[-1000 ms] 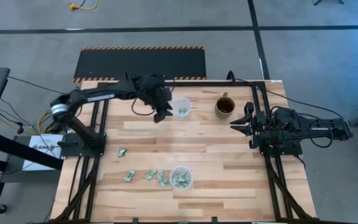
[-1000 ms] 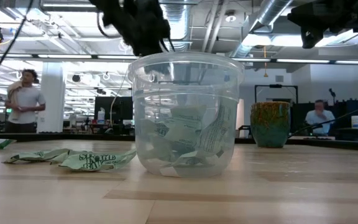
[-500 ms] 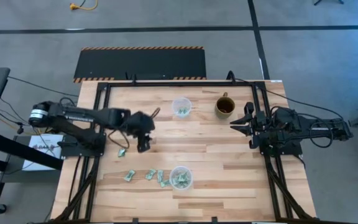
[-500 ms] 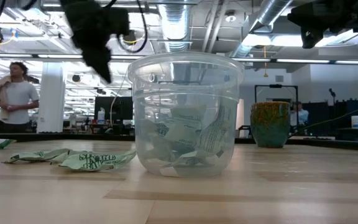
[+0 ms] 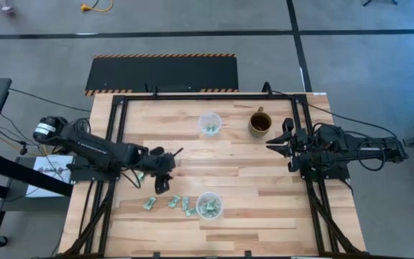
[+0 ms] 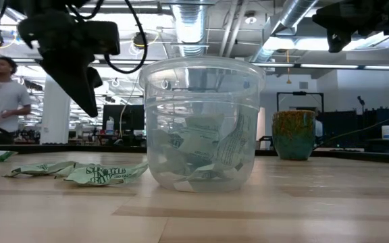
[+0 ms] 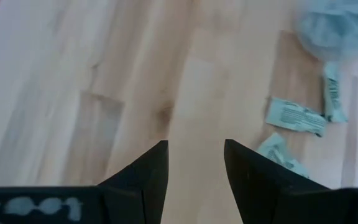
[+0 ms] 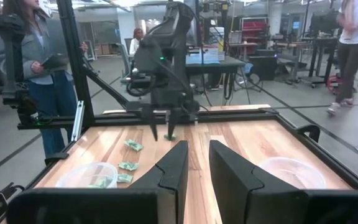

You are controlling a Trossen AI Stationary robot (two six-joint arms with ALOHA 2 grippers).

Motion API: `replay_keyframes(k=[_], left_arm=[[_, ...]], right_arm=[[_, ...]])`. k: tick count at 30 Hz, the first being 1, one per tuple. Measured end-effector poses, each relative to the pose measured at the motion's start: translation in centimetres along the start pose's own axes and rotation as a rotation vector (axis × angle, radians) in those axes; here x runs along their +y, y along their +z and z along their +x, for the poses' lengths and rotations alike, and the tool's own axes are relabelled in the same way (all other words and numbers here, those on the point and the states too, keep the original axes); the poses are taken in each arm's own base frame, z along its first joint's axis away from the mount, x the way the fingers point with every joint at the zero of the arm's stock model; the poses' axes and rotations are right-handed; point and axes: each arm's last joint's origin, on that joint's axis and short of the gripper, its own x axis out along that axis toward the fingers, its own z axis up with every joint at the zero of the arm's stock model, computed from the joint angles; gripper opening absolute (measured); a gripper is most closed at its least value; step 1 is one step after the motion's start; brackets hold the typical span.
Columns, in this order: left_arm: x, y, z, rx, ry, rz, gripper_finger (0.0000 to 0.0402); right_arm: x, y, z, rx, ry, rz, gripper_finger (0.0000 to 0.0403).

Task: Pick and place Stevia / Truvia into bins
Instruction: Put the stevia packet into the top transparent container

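Observation:
Several green-and-white Stevia packets (image 5: 173, 202) lie flat in a row on the wooden table, left of the near clear bin (image 5: 209, 206), which holds more packets. One more packet (image 5: 141, 176) lies beside my left arm. A far bin (image 5: 209, 124) holds a few packets too. My left gripper (image 5: 158, 188) hangs open just above the table, slanting down, right behind the row; in its wrist view nothing sits between its fingers (image 7: 194, 146), and packets (image 7: 294, 116) lie off to one side. My right gripper (image 5: 270, 144) waits level at the right, nearly closed and empty.
A brown mug (image 5: 259, 124) stands at the far right, next to the far bin. A black frame rail (image 5: 192, 96) runs around the table's edges. In the low view the near bin (image 6: 201, 121) fills the middle. People stand in the room beyond the table.
My left gripper has swung from the far bin toward the table's near left and sunk down, ending low over the loose packets. The packets and bins have stayed where they were.

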Motion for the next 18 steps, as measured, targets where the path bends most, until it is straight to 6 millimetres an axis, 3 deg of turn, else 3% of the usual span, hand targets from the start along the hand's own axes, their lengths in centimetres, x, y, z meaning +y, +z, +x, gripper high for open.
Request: replay_keyframes(k=[8, 18], left_arm=[[-2.2, -1.8, 0.4, -0.019, -0.065, 0.099, 0.0144], [-3.3, -1.8, 0.4, -0.096, -0.136, 0.083, 0.0144]], right_arm=[[0.0, 0.0, 0.0, 0.000, 0.001, 0.000, 0.0059], [0.0, 0.0, 0.0, 0.000, 0.000, 0.000, 0.0059]])
